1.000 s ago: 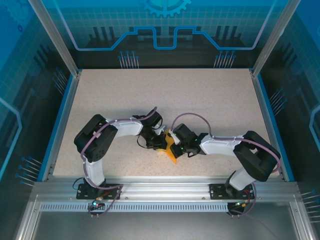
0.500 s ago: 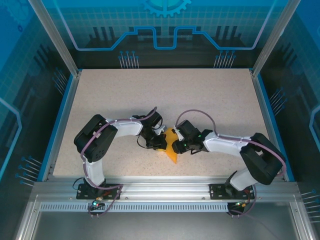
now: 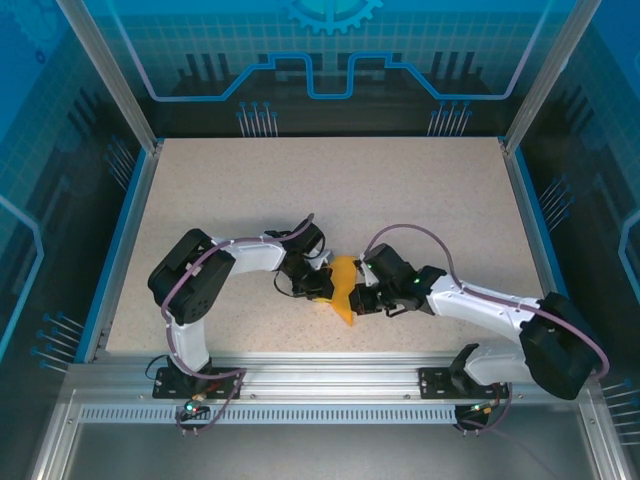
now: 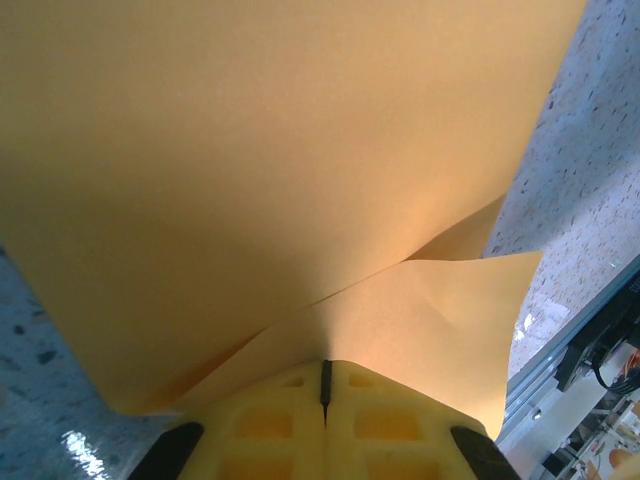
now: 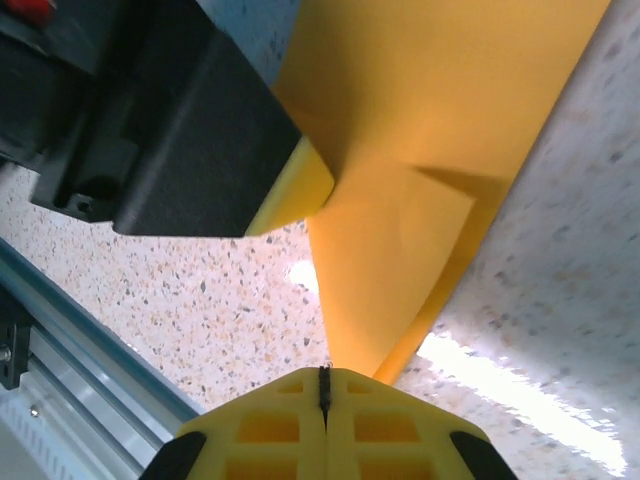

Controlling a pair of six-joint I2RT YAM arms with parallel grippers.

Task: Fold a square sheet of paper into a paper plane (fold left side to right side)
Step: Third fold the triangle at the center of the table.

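While left fingers pinch the orange sheet and right fingers are shut, empty | speckled beige table | blue panel walls

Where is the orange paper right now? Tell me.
In the top view the orange paper sits near the table's front edge, centre, between the left end effector and the right end effector, only the left one shut on it.

Bright even light, soft shadows, glare on table, paper blurry nr wrist cams
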